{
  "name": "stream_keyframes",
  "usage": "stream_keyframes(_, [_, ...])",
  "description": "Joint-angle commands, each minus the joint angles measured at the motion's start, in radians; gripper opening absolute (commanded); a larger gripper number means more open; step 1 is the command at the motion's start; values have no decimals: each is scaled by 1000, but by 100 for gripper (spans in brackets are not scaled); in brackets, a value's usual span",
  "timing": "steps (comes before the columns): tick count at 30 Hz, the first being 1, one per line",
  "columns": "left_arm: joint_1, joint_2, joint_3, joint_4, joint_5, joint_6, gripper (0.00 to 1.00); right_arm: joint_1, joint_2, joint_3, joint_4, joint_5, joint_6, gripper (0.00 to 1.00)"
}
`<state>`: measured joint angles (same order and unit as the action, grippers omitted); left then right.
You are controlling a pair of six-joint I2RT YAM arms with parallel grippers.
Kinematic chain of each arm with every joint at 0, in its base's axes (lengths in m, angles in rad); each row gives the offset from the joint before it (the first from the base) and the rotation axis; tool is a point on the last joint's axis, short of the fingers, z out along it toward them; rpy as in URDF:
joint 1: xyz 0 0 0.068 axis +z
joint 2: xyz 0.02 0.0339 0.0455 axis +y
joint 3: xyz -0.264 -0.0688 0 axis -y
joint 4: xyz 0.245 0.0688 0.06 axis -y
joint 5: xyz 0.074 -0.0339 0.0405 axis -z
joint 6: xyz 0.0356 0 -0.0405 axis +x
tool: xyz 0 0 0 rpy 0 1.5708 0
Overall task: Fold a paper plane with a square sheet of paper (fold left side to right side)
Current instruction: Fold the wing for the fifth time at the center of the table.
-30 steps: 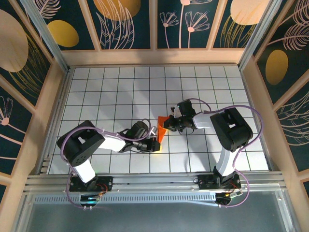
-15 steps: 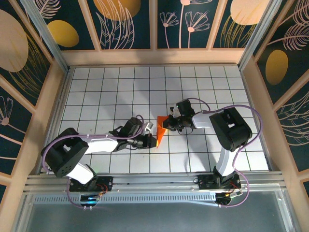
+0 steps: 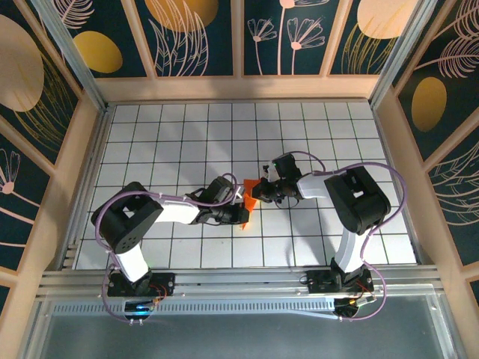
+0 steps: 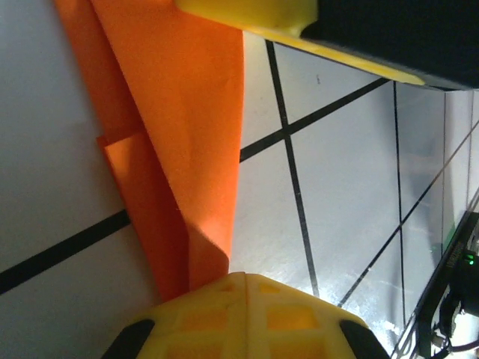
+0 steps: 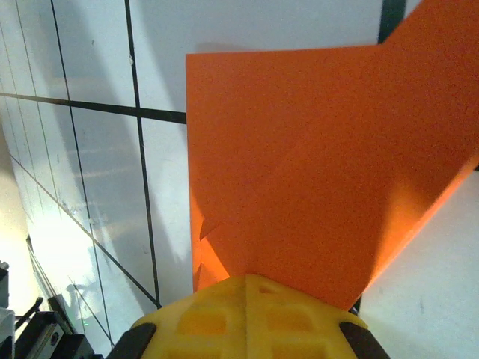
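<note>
We find the left gripper (image 4: 247,149) at the sheet's (image 4: 187,112) seven o'clock, fingers closed, pressing on its edge. The creased sheet sits mid-table (image 3: 150,149). Right gripper (image 3: 266,193), three o'clock: closed. We judge folding underway; next, carry left edge rightward.

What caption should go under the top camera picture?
Left gripper and right gripper meet at creased orange paper on a grid table.

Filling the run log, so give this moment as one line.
step: folding | orange paper: partly folded | left tool: closed, pressing on paper | right tool: at paper, closed
</note>
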<state>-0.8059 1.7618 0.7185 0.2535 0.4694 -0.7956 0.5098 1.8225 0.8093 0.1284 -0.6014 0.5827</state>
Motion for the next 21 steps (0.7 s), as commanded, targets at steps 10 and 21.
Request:
stream_keyframes(10, [1, 28, -75, 38, -22, -44, 0, 10, -49, 41, -93, 68, -63, 0])
stream_keyframes(21, [1, 14, -86, 39, -31, -43, 0, -18, -14, 82, -47, 63, -80, 0])
